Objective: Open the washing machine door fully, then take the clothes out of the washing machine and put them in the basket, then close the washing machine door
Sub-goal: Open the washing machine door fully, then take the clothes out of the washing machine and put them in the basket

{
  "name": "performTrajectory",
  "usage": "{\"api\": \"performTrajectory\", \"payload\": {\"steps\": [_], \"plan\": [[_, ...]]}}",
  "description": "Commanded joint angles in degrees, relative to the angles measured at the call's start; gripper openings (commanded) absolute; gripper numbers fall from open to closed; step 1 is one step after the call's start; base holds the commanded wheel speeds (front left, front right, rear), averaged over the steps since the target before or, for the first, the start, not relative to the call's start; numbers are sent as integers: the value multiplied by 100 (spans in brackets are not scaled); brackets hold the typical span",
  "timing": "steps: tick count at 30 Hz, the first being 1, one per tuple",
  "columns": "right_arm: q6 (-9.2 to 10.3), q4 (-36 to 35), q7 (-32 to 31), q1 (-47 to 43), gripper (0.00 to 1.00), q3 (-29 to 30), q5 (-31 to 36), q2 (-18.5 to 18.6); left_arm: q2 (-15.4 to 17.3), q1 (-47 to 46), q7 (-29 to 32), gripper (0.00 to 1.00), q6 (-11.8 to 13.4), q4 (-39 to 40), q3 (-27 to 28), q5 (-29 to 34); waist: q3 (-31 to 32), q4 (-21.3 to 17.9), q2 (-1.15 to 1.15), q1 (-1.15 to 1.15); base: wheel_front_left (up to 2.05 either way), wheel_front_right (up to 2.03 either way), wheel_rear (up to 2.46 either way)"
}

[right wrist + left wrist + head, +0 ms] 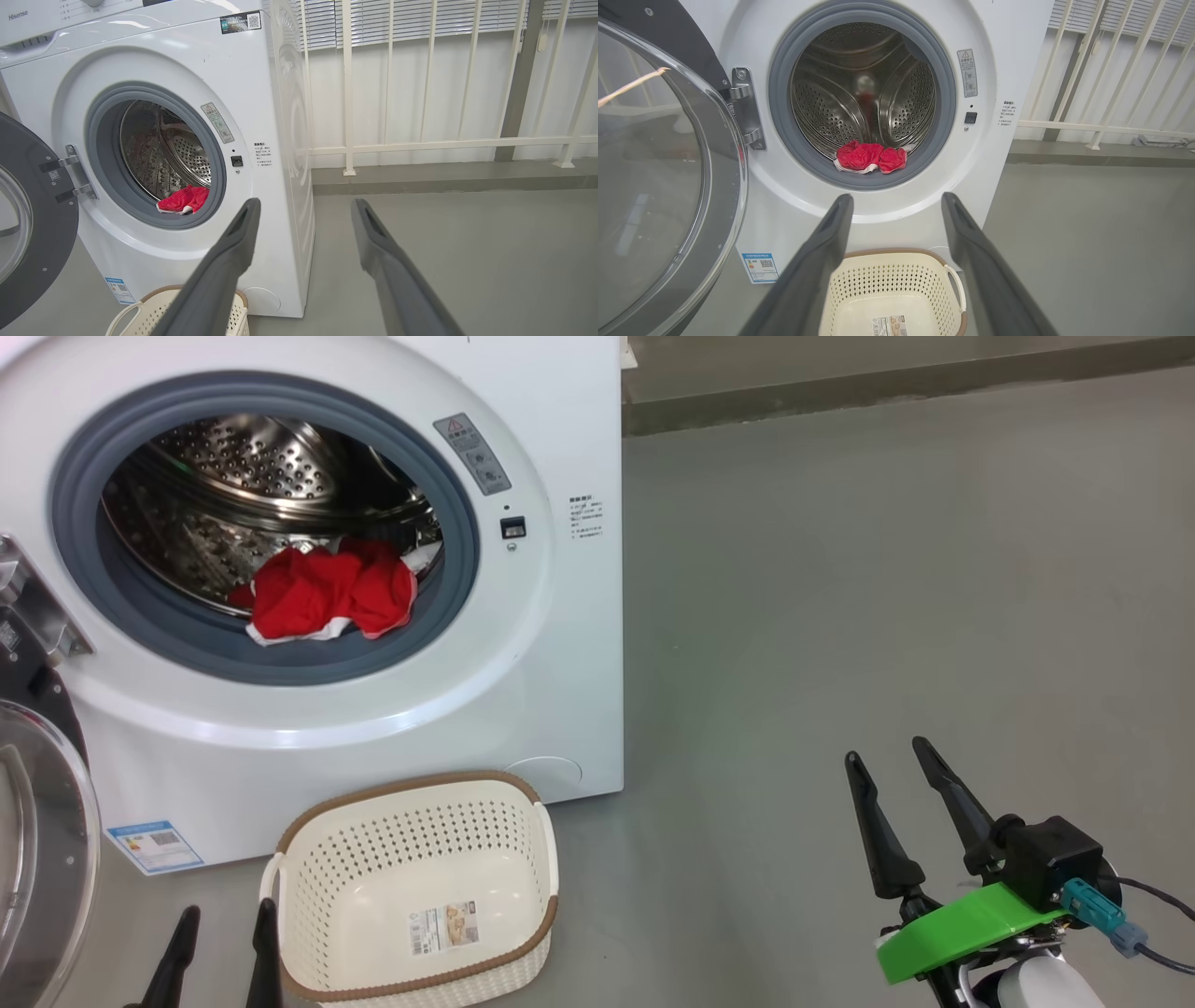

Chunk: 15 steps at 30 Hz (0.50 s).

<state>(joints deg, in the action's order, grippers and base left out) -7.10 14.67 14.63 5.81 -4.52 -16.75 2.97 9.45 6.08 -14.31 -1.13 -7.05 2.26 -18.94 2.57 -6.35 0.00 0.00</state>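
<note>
Bright red soft clothes (327, 590) with white trim lie in the steel drum (243, 457) of the big white washing machine (560, 448), whose black-rimmed round glass door (668, 186) is swung open. The cream perforated plastic basket (401, 840) stands on the floor before it. Both the left claw (229, 910) and the right claw (887, 751) gape, holding nothing.

**Clothes in drum, door swung wide**

The door (42, 859) hangs out at the washer's (551, 691) left. Red clothes (327, 593) lie at the drum's front lip. The basket (420, 859) sits on the floor (887, 569) just before the washer. Left gripper (227, 929) beside the basket, right gripper (885, 754) well apart: both spread, holding nothing.
</note>
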Motion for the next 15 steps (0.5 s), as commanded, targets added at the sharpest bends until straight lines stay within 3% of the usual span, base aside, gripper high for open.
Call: {"api": "performTrajectory", "payload": {"steps": [1,15], "plan": [[-39,-170,37,74,100,-107,58,-9,39,-74,-68,100,-38,76,261,79,21,-8,0,0,0,0,0],[-39,-176,37,-18,100,-112,104,-9,-171,-79,-68,100,-177,-54,465,314,24,83,0,0,0,0,0]]}}
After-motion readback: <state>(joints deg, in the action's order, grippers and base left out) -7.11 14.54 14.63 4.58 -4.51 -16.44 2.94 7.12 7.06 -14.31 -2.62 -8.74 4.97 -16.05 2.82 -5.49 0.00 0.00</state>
